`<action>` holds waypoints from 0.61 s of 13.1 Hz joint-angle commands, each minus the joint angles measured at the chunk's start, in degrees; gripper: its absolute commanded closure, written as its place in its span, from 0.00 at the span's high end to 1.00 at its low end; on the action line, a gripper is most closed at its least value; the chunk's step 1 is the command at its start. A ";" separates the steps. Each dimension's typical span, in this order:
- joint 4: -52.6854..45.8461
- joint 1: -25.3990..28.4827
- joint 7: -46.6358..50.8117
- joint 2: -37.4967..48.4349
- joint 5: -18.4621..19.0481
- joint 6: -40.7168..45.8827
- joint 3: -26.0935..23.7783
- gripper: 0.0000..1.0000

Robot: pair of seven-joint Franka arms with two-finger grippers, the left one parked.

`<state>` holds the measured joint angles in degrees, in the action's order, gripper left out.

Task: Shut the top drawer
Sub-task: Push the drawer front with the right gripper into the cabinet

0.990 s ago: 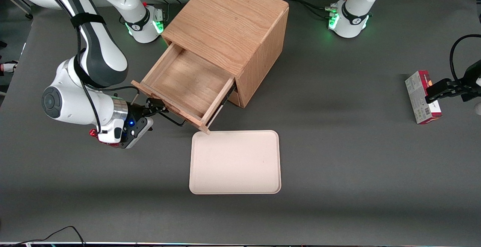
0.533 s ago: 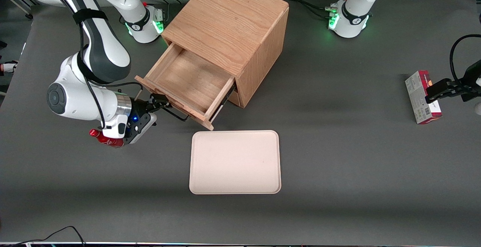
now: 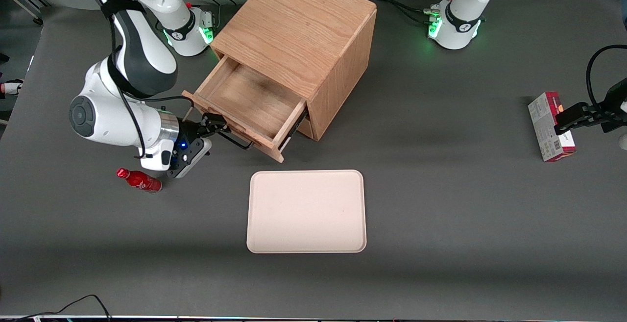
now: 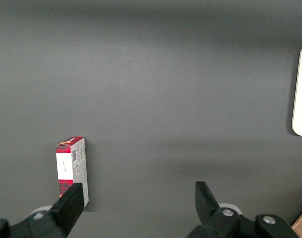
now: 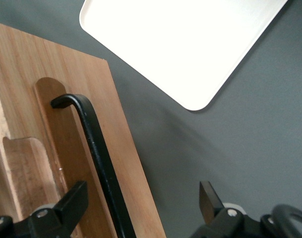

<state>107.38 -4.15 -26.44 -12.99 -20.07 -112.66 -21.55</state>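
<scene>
The top drawer of the oak cabinet stands partly pulled out, its inside bare. Its front panel carries a thin black wire handle, also plain in the right wrist view. My right gripper is open right at the drawer front, with the handle and the panel's edge between its spread fingers. The fingers hold nothing. The lower drawer is hidden under the top one.
A cream tray lies on the grey table nearer the front camera than the drawer; it also shows in the right wrist view. A red bottle lies beside my wrist. A red-and-white box sits toward the parked arm's end.
The drawer has slid partway into the cabinet with my gripper following against its front. The red bottle, earlier hidden under my wrist, now shows.
</scene>
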 commanded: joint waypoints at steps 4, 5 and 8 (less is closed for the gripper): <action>4.50 -0.15 1.13 3.50 -1.90 -1.69 -0.68 1.00; 5.38 -0.15 1.13 3.85 -2.60 -2.04 -0.68 1.00; 6.44 -0.15 1.13 4.73 -3.48 -2.66 -1.47 1.00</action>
<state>110.96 -4.17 -26.20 -10.97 -21.80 -114.17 -21.86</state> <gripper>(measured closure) 0.000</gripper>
